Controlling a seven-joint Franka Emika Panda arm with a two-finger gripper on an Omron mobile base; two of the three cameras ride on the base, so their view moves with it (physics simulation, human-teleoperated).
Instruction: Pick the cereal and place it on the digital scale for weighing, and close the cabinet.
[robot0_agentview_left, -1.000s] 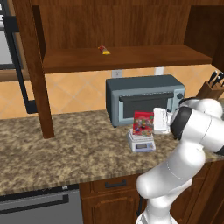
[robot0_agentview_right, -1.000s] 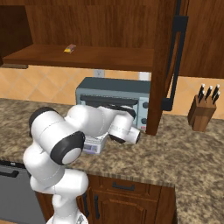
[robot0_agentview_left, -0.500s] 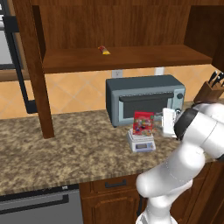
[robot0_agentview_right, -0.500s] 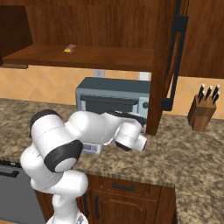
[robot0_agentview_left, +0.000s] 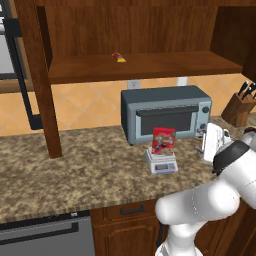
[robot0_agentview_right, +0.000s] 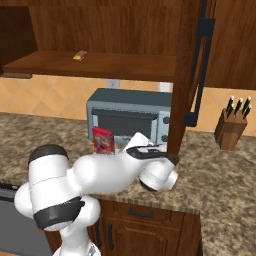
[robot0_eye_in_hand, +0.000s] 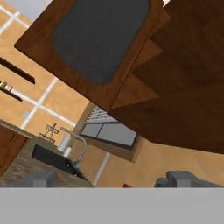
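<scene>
cabinet (robot0_agentview_left: 135, 35): I see both doors standing open, the left door (robot0_agentview_left: 37, 75) edge-on at far left of the left base view, the right door (robot0_agentview_right: 192, 70) with its black handle hanging over the bench in the right base view. This half of the task is not yet done.

arm: over the last second I have watched it swing away from the scale to the right, toward the right door. I read that as the start of the closing step.

bench (robot0_agentview_left: 75, 175): it carries the toaster oven (robot0_agentview_left: 165, 112) at the back and a knife block (robot0_agentview_right: 231, 127) far right.

cereal (robot0_agentview_left: 163, 141): standing upright on the digital scale (robot0_agentview_left: 161, 161), just in front of the toaster oven, unmoved while the arm left. I judge the placing half finished.

gripper (robot0_agentview_left: 212, 142): right of the scale, well clear of the box, jaws wide and holding nothing. From the hand view it points up at the underside of the cabinet.

small red-yellow item (robot0_agentview_left: 119, 57): lying on the cabinet shelf, not part of the job.
</scene>
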